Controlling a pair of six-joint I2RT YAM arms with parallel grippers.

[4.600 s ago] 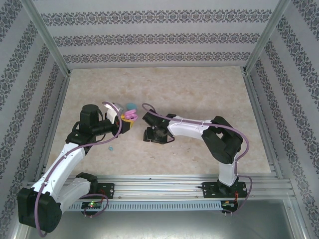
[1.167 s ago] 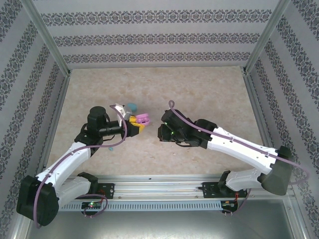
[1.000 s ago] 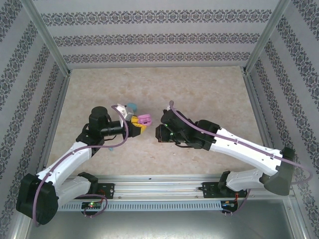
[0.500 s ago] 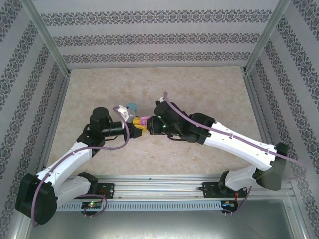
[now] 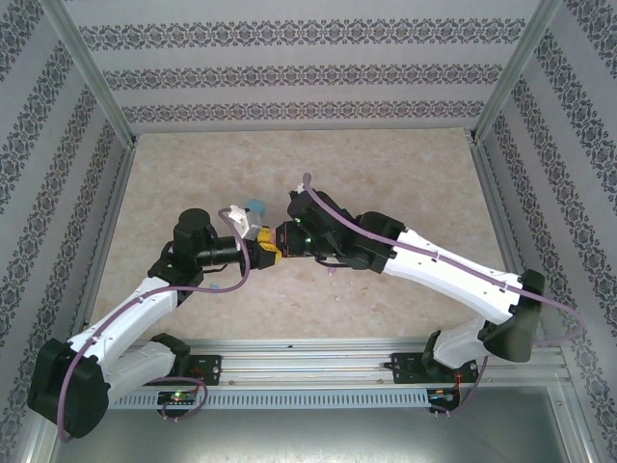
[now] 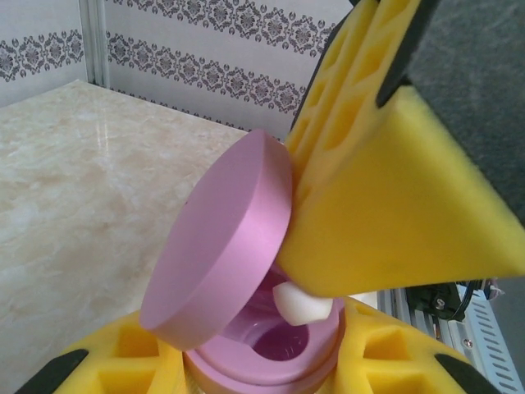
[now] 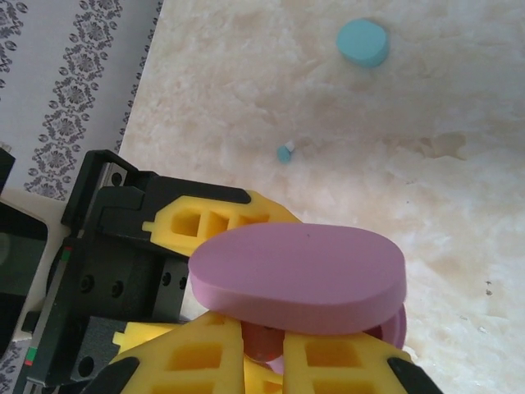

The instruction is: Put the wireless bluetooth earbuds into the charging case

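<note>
My left gripper (image 6: 262, 365) is shut on the base of the pink charging case (image 6: 271, 361), which it holds above the table. The case's lid (image 6: 221, 238) stands open. My right gripper (image 7: 267, 351) is shut on a pale pink earbud (image 6: 305, 302), whose tip sits just over the case's hollow, under the raised lid (image 7: 299, 275). In the top view the two grippers meet nose to nose, left gripper (image 5: 260, 247) against right gripper (image 5: 281, 239). Whether the earbud touches the case's seat I cannot tell.
A turquoise oval case (image 7: 362, 43) lies on the marble table (image 5: 386, 174), just behind the left gripper (image 5: 254, 205). A tiny light blue earbud (image 7: 285, 153) lies loose on the table near it. Patterned walls and metal posts ring the table.
The right arm has risen from the table until its gripper meets the left gripper at the open pink case. The left arm has moved a little to the right and up.
</note>
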